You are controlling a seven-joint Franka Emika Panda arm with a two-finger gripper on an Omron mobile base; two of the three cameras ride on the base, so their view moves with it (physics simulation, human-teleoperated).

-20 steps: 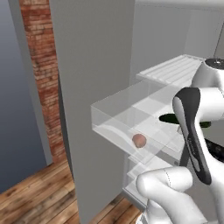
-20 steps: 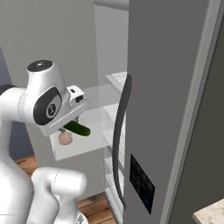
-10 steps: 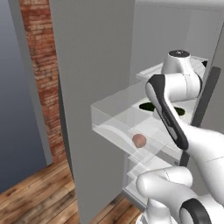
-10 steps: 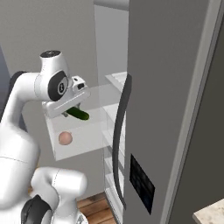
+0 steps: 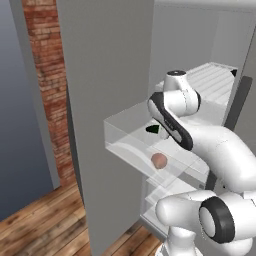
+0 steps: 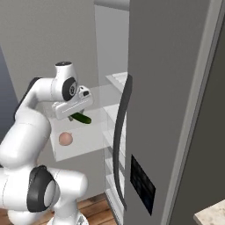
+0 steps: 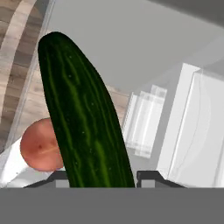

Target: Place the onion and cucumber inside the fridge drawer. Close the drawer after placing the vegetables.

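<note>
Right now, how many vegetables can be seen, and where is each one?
2. The onion lies on the floor of the open fridge drawer. The cucumber is held in the gripper above the drawer. Others may be hidden behind the arm.

My arm rises from the lower right of the left base view, bends at the elbow and reaches up toward the frame's centre, wrist turned over and pointing down. My gripper (image 6: 75,115) sits left of centre in the right base view, fingers clamped on the cucumber (image 7: 83,113), which runs up the middle of the hand view from between them.
</note>
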